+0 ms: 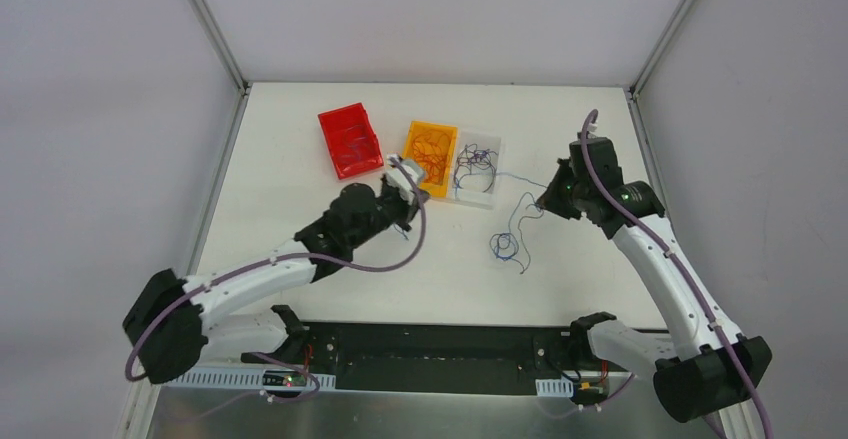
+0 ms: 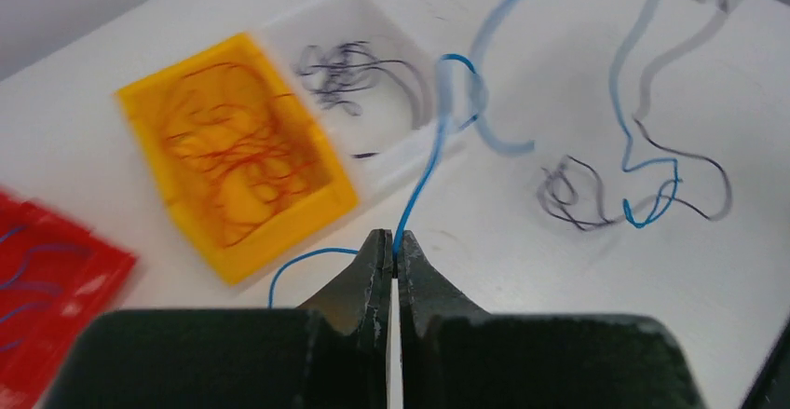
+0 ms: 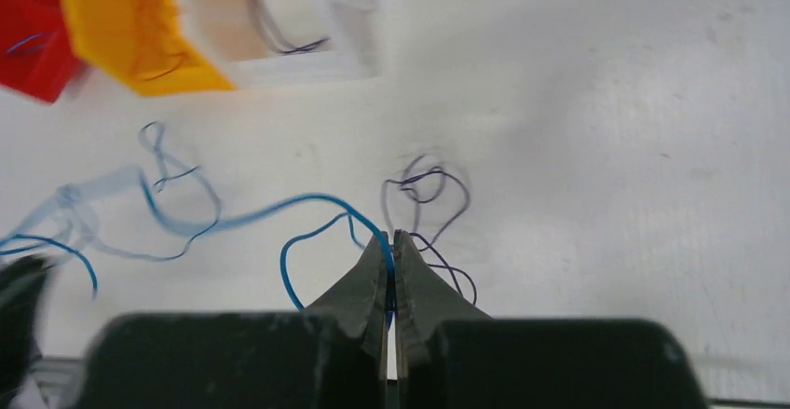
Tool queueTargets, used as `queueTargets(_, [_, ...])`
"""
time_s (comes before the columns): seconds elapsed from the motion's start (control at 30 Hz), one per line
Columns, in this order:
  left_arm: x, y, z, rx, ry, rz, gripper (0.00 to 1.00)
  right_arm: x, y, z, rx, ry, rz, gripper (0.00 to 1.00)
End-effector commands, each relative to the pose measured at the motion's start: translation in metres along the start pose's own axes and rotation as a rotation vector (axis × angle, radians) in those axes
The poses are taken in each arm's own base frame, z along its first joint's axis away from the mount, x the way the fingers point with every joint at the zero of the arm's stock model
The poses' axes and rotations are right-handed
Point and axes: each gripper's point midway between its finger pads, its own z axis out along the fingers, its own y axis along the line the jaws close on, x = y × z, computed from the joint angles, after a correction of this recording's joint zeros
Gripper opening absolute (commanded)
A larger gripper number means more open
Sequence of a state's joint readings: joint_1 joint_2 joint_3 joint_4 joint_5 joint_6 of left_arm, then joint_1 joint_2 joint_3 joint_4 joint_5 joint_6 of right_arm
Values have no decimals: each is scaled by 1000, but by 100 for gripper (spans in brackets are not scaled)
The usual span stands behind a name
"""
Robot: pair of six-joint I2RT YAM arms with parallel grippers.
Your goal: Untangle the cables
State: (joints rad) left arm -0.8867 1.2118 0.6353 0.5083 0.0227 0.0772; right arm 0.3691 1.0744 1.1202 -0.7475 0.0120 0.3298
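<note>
One thin blue cable (image 1: 520, 181) stretches across the table between both grippers. My left gripper (image 1: 412, 177) is shut on one end of it, beside the orange bin; in the left wrist view the blue cable (image 2: 424, 181) runs straight out of the closed tips (image 2: 393, 241). My right gripper (image 1: 545, 202) is shut on the other part; the right wrist view shows the blue cable (image 3: 279, 206) curving into its closed tips (image 3: 392, 239). A small tangle of blue and black cables (image 1: 505, 247) lies on the table below the slack span, with the black strands (image 2: 568, 190) looped around the blue.
Three bins stand in a row at the back: a red bin (image 1: 340, 114) with blue strands, an orange bin (image 1: 432, 124) with red strands, and a clear bin (image 1: 478, 199) with black strands. The table's walls rise at left, right and back.
</note>
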Motion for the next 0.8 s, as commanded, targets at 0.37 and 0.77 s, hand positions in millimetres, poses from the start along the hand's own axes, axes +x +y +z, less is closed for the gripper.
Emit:
queueTargets(0.37, [12, 113, -112, -531, 66, -313, 0, 10, -66, 19, 154, -99, 329, 0])
queueTargets(0.77, [73, 108, -98, -569, 477, -354, 57, 27, -24, 25, -91, 25, 279, 0])
